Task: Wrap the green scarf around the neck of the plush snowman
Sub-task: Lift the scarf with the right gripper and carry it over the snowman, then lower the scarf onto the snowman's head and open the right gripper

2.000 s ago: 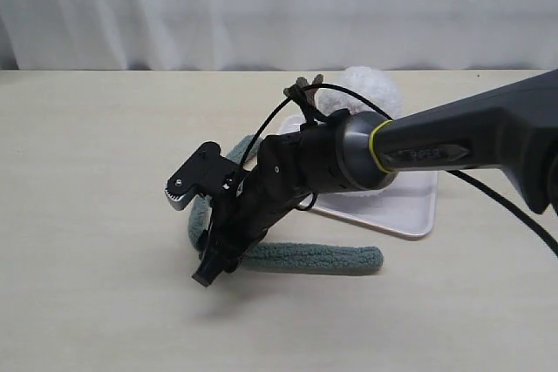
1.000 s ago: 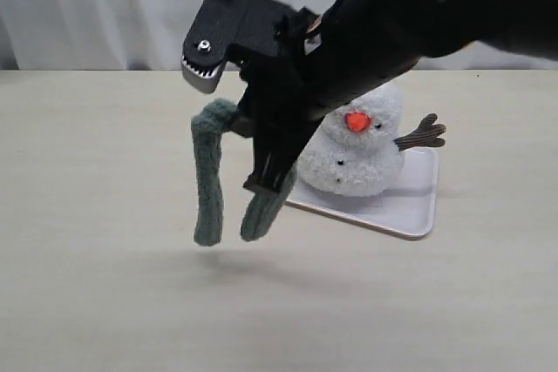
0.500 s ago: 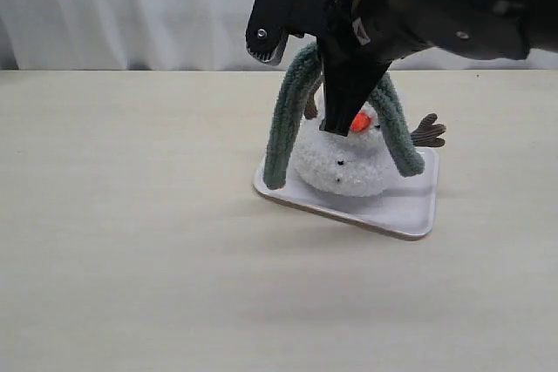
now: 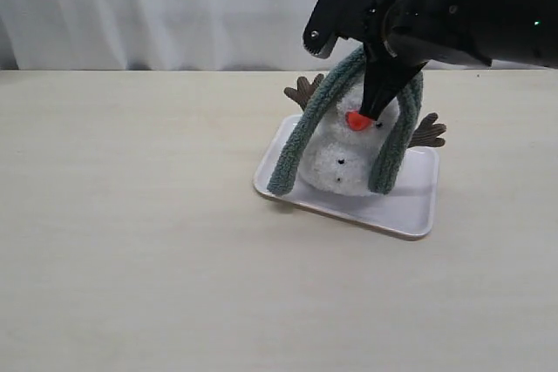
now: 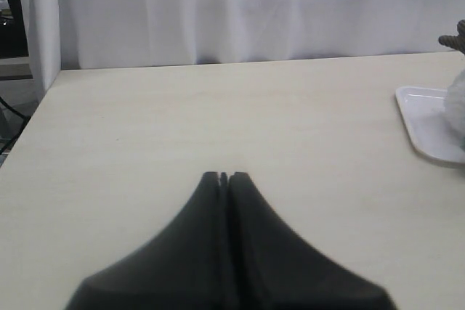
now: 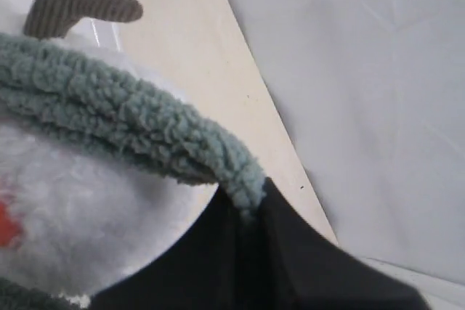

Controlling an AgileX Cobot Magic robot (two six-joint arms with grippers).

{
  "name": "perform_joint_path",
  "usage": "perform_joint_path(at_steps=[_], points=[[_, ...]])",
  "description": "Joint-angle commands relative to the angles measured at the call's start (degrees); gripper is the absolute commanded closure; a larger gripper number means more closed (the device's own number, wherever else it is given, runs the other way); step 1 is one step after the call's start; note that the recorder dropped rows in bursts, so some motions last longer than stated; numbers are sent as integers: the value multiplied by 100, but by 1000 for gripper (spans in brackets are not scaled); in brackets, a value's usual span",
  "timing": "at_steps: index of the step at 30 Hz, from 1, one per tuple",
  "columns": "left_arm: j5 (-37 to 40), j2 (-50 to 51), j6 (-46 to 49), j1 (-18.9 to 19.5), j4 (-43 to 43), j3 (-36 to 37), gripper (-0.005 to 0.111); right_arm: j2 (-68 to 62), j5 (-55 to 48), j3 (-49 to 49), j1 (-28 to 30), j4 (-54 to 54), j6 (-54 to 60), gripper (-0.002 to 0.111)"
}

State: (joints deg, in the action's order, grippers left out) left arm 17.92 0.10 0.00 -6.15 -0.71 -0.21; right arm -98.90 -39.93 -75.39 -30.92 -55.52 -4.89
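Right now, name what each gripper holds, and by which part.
Right gripper pinches the green scarf near its middle; left gripper is shut, holding nothing.

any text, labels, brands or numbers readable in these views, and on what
None can be read. The plush snowman, the green scarf, the white tray, the table and the curtain carry no words, numbers or logos.
The right arm's dark housing shows only a small green light, no legible marking.
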Motion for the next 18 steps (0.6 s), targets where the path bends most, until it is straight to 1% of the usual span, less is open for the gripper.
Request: perform_joint_path(at_steps=[1,4,6,9,10,13,15,16,18], points=[[-52,-10,0,10,-6,21,107,1,575,13,249,-85,-90,104],[-52,-10,0,10,-6,21,107,1,1418,13,399,-129,-90,104],[-52,-10,0,10,-6,21,107,-5,1774,13,481,-250,-90,104],[-52,-10,0,10,-6,21,107,-87,1755,13,565,-361,-90,104],[-52,-10,0,10,-6,21,107,-149,1755,13,671,-361,-155,104],[-52,-10,0,10,-6,21,107,-301,1792,13,894,-361,-613,104],[-52,-10,0,10,-6,21,107,-335,1779,13,894,-361,-780,104],[-52,-10,0,10,-6,21,107,-335,1823,13,894,-326,-780,102],[-52,-10,0,10,-6,21,107,-335,1918,13,894,-166,-795,90]])
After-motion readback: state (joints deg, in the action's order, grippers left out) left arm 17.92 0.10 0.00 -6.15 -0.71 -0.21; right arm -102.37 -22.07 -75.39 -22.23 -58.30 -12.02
